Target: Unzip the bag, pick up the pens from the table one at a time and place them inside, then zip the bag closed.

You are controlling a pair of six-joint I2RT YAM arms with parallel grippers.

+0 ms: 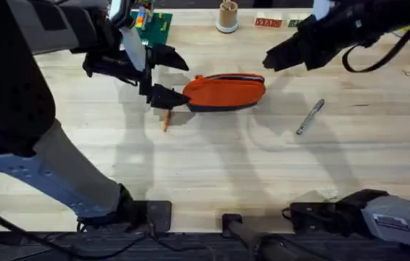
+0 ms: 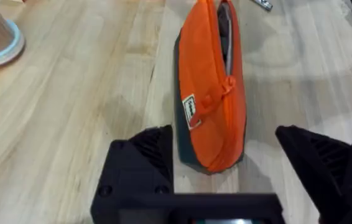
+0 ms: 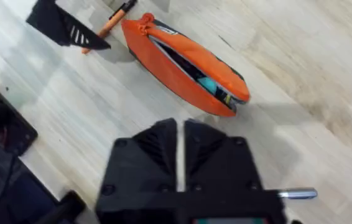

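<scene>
Overhead view: the bag [image 1: 225, 92] lies on its side near the middle of the table [image 1: 212, 163], toward the far edge.
Bag state: the zipper is partly open; the right wrist view shows a dark lining and something teal inside the gap.
Orange pen [image 1: 166, 121]: lies on the table just beside the bag's left end, partly under the left tool.
Silver-grey pen [image 1: 310, 116]: lies on the table to the right of the bag, well apart from it.
Left tool [image 1: 163, 77]: fingers spread wide, empty, straddling the bag's left end without touching it.
Right tool [image 1: 277, 58]: fingers pressed together, gripping nothing, raised above the table beyond the bag's right end.
Bag handling (judged): soft fabric, light, likely to slide or fold under a pull; pin one end while the zipper pull [image 2: 228, 83] is drawn.
Bag grasp point (judged): the tapered end or the dark bottom strip for holding; the small pull tab for zipping.
Pen handling (judged): slim, stiff, light, and prone to roll; take each across the barrel near its middle.
Surface: pale wooden planks with visible grain, smooth and flat, offering little grip to the pouch.
Room: a cup [image 1: 227, 16] and a green item [image 1: 153, 24] stand along the far edge; cables and arm bases occupy the near edge.
</scene>
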